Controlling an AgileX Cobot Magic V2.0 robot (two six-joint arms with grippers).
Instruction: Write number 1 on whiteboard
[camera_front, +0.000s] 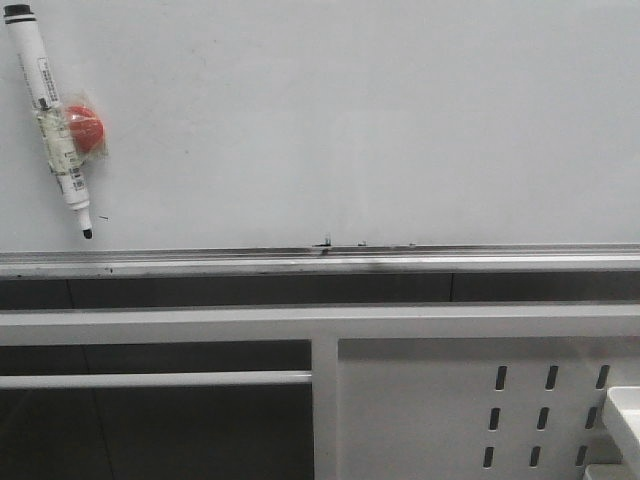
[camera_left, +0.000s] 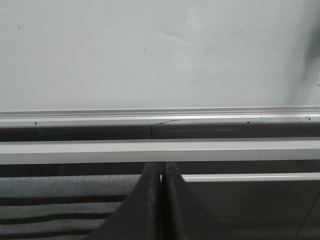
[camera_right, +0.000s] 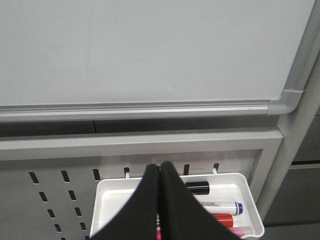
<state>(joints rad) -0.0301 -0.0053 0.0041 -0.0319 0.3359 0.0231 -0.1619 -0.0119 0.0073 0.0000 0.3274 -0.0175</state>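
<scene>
Both grippers are closed with nothing between the fingers. In the left wrist view the left gripper (camera_left: 161, 200) has its two dark fingers pressed together, and it points at the whiteboard (camera_left: 150, 50) and the silver rail (camera_left: 160, 116) along its lower edge. In the right wrist view the right gripper (camera_right: 159, 200) is closed in the same way, above a white tray (camera_right: 252, 210) that hangs on the perforated panel (camera_right: 55, 195). In this tray lie a marker with a blue end (camera_right: 222, 206), a red marker (camera_right: 220, 220) and a black cap (camera_right: 198, 187).

In the front view neither gripper is visible. The whiteboard (camera_front: 350, 120) fills the upper part, and its surface carries no written stroke; the number 1 cannot be seen on it. A white marker (camera_front: 52, 120) with a black tip hangs tilted on the board at the upper left, tip down, together with a red round magnet (camera_front: 84, 129) that touches it. Small black smudges (camera_front: 325, 243) sit on the rail (camera_front: 200, 262) near the middle.
</scene>
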